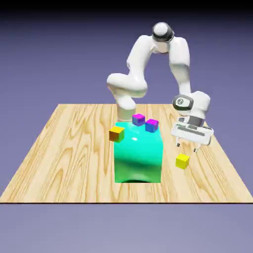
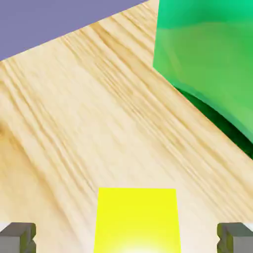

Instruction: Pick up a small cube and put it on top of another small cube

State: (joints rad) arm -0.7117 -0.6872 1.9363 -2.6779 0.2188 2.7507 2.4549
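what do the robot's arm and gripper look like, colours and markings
The arm is glossy white with rounded segments, dark grey or black parts at the joints, and a round emblem on a dark patch near the wrist. The gripper has a wide white body with two small grey fingertips.

Small cube [image 1: 182, 161]: bright yellow, greenish tinge on side face. Sits flat and upright on wooden tabletop [image 1: 74, 163], toward near edge, exterior view's right. Stands apart from big teal block [image 1: 138, 158], to its right. Turned slightly, corner edge facing near side. Hand view: top face large, evenly yellow, pale glare low on it, lower part cut off by picture's bottom edge.
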